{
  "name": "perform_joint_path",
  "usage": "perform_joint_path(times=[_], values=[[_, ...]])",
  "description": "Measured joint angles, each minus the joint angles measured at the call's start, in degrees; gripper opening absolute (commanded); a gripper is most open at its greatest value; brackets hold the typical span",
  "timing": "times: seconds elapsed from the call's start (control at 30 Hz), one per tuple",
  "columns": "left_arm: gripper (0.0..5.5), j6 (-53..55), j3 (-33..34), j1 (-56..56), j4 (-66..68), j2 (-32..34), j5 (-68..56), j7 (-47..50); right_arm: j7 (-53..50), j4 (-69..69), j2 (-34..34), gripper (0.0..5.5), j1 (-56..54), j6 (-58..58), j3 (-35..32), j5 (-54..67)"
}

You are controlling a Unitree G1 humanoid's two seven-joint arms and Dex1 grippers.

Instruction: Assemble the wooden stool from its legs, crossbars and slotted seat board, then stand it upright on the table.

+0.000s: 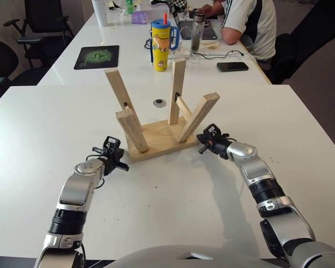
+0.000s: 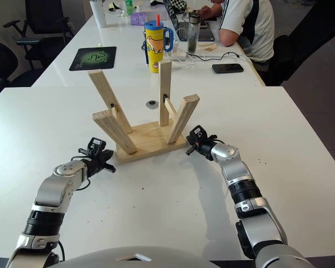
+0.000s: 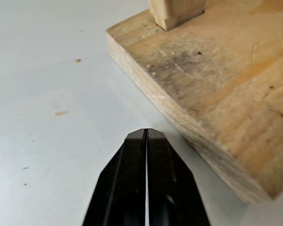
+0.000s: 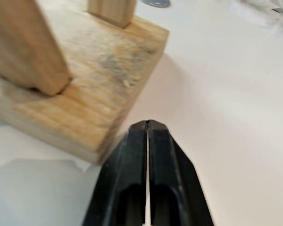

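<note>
Left gripper (image 1: 121, 163) pinched together, empty, just beside seat board (image 1: 156, 140). Stool upside down mid-table, 4 legs (image 1: 177, 89) pointing up. Right gripper (image 1: 202, 146) likewise together, near the board's other end. Behind: green-marked mat (image 1: 96, 57), yellow cup (image 1: 161, 47), phone (image 1: 232, 66).

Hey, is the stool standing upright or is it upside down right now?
Upside down. The seat board lies flat on the table, and the four legs stick up from it, splayed outward.
</note>
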Motion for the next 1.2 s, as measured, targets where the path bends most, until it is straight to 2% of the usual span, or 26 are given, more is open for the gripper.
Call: perform_joint_path(times=[0.2, 0.53, 0.8, 1.0, 1.2], values=[[0.02, -0.35, 0.83, 0.11, 0.64, 1.55, 0.44, 0.07, 4.55, -11.04, -2.11, 0.00, 5.41, 5.35, 1.41, 0.20], [0.02, -2.86, 0.99, 0.53, 2.15, 3.12, 1.33, 0.09, -1.54, -17.16, -1.28, 0.00, 9.86, 9.86, -0.02, -0.23], [0.02, -1.61, 2.36, 4.90, -2.30, 5.95, 0.97, -1.40, -3.00, -16.10, -0.98, 0.00, 11.15, 8.69, -0.80, -0.31], [0.02, -1.56, 1.05, 4.63, -2.76, 4.50, 1.12, -0.67, -3.89, -11.84, 1.16, 0.00, 8.32, 6.43, 0.41, -0.54], [0.02, -2.73, -1.29, 2.97, -1.73, 2.40, 1.79, -0.25, -2.55, -14.16, 1.13, 0.00, 9.70, 6.70, 1.36, -0.34]])
